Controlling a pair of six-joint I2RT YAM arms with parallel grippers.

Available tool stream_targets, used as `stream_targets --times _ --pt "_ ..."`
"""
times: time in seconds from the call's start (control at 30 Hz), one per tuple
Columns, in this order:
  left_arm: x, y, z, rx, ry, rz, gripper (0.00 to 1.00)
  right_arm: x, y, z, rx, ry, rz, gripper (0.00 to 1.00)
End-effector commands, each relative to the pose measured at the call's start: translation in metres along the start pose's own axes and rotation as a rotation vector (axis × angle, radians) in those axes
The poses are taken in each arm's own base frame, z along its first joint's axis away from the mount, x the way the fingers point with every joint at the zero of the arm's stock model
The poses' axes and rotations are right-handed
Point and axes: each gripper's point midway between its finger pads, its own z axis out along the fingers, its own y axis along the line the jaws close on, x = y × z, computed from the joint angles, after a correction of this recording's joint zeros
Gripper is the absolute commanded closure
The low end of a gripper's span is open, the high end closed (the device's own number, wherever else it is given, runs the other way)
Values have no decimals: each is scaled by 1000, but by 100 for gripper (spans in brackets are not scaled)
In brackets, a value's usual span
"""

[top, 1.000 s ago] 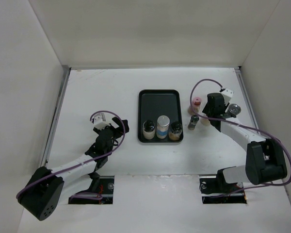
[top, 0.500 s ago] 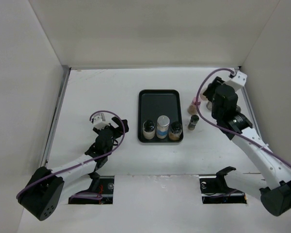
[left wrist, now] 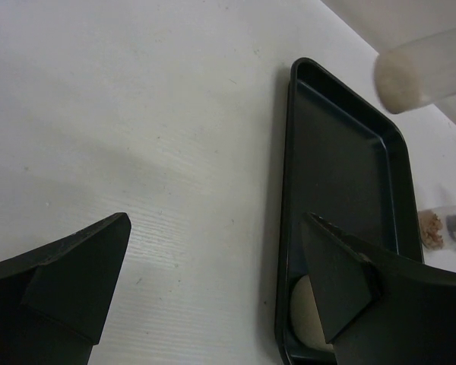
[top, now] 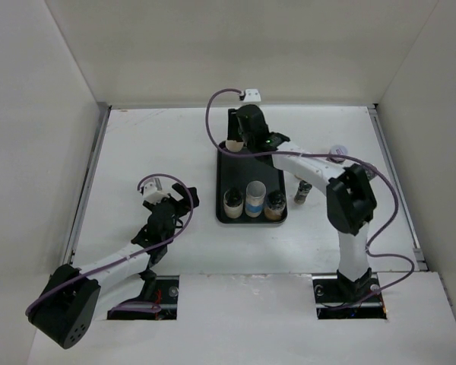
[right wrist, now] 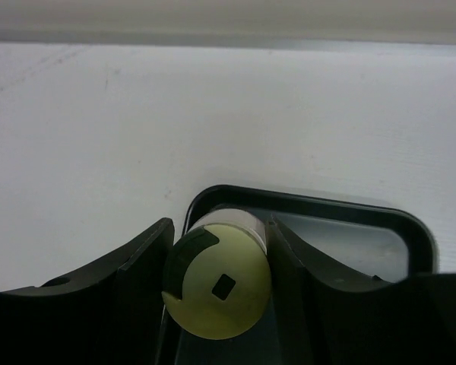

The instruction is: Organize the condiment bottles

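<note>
The right gripper (right wrist: 219, 228) clasps a yellow-capped bottle (right wrist: 220, 293) at the far corner of the tray (right wrist: 327, 207) (the left gripper (left wrist: 216, 222) stands released).

A flat black tray (top: 248, 173) lies near the middle of the white table (top: 152, 144).

three bottles (top: 255, 199) line the tray's (top: 251, 166) near end; a fourth bottle (top: 302, 192) stands right.
</note>
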Motion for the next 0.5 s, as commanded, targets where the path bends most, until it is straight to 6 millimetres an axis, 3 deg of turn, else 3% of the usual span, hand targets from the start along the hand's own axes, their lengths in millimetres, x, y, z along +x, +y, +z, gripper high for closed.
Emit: stream_targets --times 0.0,0.23,0.47 --pt "-6 -5 0 23 -24 -26 5 -27 26 13 -77 -61 11 50" --pt "-4 -6 1 23 -20 -24 5 17 29 49 -62 -20 -10 48" --pt "-5 -7 0 28 -20 -27 5 51 31 65 -47 23 -24 42"
